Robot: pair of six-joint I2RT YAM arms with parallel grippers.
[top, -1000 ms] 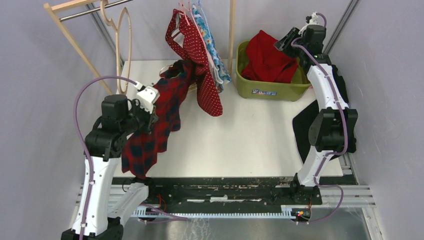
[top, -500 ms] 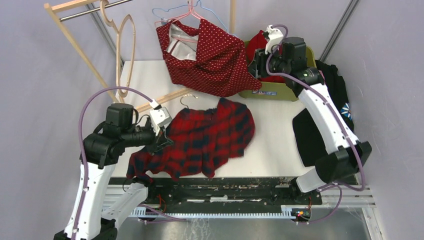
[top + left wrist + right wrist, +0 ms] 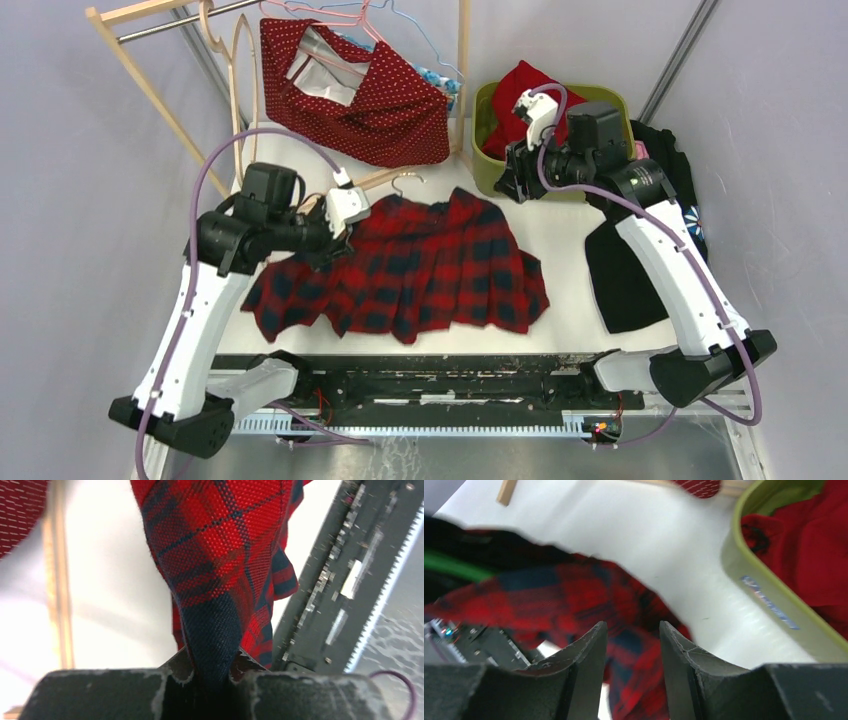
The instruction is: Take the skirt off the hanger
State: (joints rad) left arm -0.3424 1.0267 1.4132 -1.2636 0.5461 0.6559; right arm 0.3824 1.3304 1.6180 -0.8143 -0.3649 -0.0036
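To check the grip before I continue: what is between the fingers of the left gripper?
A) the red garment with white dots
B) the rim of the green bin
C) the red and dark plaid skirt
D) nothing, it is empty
C: in the left wrist view the left gripper is closed on a fold of the plaid skirt.

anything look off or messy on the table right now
The plaid skirt hangs above the table, one corner pinched in the left gripper, with a hanger hook poking out at its far edge. A black cloth lies bunched at the table's right edge. Nothing looks spilled or broken.
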